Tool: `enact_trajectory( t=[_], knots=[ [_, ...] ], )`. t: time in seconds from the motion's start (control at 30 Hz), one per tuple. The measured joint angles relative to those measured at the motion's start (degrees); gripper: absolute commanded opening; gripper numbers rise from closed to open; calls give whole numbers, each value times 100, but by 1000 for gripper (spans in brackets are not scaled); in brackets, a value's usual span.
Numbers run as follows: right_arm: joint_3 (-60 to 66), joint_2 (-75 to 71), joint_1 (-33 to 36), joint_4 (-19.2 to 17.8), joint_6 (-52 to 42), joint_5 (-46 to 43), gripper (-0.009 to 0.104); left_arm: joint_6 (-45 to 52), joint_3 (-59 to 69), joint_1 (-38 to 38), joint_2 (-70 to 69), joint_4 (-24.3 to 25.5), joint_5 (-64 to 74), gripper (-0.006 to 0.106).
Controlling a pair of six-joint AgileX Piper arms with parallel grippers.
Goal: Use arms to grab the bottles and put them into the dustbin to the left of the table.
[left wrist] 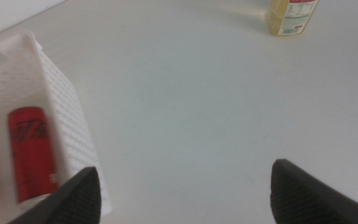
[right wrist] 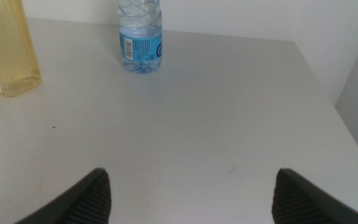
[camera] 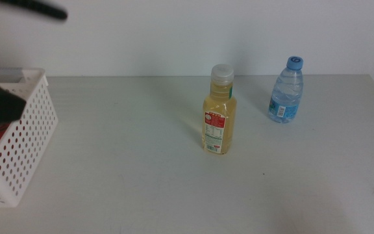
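One down: the red can (left wrist: pixel 31 152) lies in the dustbin (left wrist: pixel 73 118), left gripper (left wrist: pixel 182 190) spread wide and empty beside it, right gripper (right wrist: pixel 191 196) agape too, juice bottle (camera: pixel 218 110) and water bottle (camera: pixel 286 91) upright on the table (camera: pixel 141 169), uncollected

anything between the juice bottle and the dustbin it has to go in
Nothing visible: bare table lies between the yellow juice bottle and the white dustbin. The water bottle stands on the bottle's far side; the red can already lies inside.

Open table (camera: pixel 128 162) between dustbin (camera: pixel 24 143) and bottles (camera: pixel 217 110)
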Motion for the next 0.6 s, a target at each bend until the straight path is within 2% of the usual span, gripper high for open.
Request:
enact_trajectory(
  t=[0.27,0.47,0.6],
  knots=[
    [0,0,0,0,0,0,66,-1092,2258,-818,-1143,71,-2000,93],
    [0,0,0,0,0,0,66,-2143,3702,-1652,-1412,538,-3703,93],
    [0,0,0,0,0,0,66,-2398,4286,-2132,-1406,985,-4947,93]
  ],
)
